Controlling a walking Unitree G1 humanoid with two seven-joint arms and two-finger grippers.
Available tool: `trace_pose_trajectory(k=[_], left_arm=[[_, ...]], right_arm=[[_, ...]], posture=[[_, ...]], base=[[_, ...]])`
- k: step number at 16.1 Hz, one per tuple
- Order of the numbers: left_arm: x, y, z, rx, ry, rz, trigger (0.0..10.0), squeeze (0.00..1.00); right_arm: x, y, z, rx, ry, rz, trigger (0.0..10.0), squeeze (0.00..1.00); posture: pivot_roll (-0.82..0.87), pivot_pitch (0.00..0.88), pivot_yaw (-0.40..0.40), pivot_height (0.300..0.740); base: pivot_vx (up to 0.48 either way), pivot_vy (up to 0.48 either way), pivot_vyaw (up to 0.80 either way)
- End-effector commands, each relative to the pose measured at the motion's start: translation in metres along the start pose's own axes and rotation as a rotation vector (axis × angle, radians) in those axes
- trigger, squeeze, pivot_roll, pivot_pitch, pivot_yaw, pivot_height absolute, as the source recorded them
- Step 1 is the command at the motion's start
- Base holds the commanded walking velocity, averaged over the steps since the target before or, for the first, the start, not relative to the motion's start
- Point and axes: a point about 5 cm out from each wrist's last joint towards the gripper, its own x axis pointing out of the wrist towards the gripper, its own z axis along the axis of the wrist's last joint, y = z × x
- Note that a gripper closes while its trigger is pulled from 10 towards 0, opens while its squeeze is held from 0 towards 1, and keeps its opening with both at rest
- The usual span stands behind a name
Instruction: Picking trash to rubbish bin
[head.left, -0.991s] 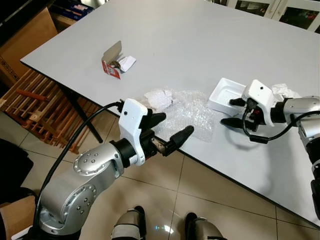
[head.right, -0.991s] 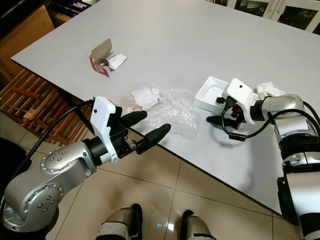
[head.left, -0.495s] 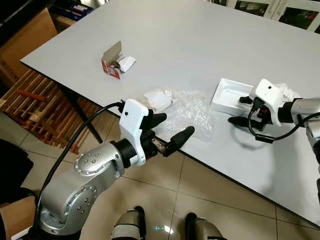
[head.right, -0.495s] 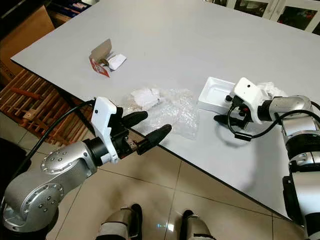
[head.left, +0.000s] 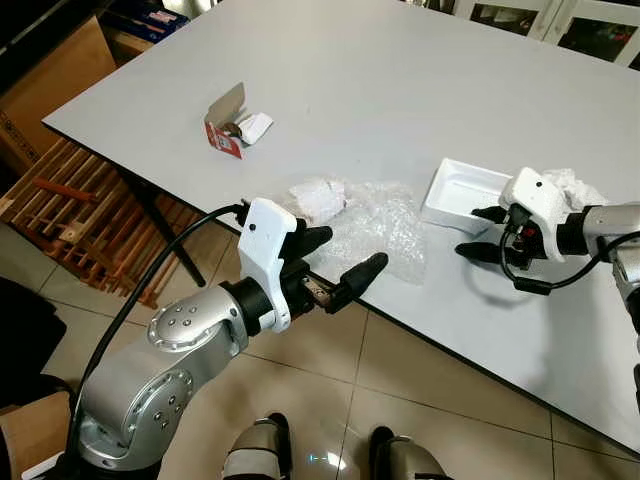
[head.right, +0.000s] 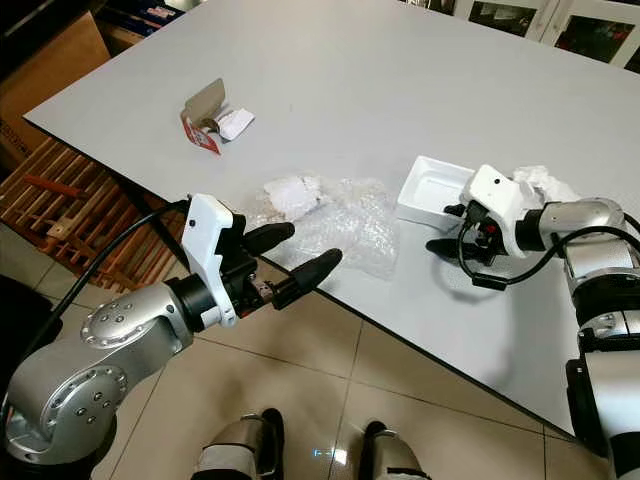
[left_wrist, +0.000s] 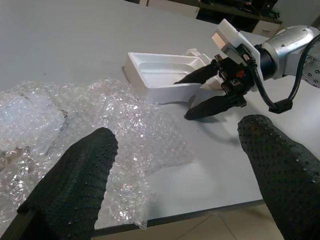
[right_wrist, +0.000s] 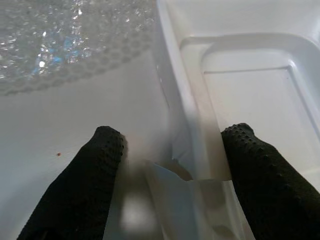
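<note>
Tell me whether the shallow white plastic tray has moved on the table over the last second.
Yes. The shallow white plastic tray has slid toward the robot's right, away from the sheet of clear bubble wrap, with the right gripper astride its near wall, fingers open.

The table has a smooth, matt, pale grey top. On it, the bubble wrap is clear, crinkled plastic that glints. The tray is white, smooth and matt; one rim runs between the spread jaws of the right gripper. Both grippers have black fingers with a dotted, rubbery skin. The arms are brushed silver metal with glossy white plastic housings. The floor tiles are beige and shiny.
</note>
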Motion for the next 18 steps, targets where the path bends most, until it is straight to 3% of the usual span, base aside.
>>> trace_pose_trajectory(k=[1, 9, 13, 18], left_arm=[[0.0, -0.001, 0.0, 0.012, 0.002, -0.006, 10.0, 0.0], [-0.001, -0.001, -0.001, 0.009, -0.005, 0.011, 10.0, 0.0], [0.0, -0.001, -0.001, 0.011, -0.007, 0.014, 10.0, 0.0], [0.0, 0.001, 0.0, 0.02, -0.015, 0.022, 10.0, 0.0]], right_arm=[[0.007, 0.012, -0.018, 0.053, 0.054, 0.069, 0.0, 0.0], [0.013, 0.013, -0.008, 0.059, 0.02, 0.092, 0.0, 0.0], [0.02, 0.012, -0.005, 0.1, -0.032, 0.015, 0.0, 0.0], [0.048, 0.04, -0.016, 0.206, -0.134, -0.027, 0.0, 0.0]], posture=[[0.15, 0.226, 0.025, 0.74], [0.15, 0.228, 0.004, 0.74], [0.15, 0.225, 0.003, 0.74], [0.16, 0.201, 0.007, 0.74]], base=[[0.0, 0.0, 0.0], [0.0, 0.0, 0.0], [0.0, 0.0, 0.0], [0.0, 0.0, 0.0]])
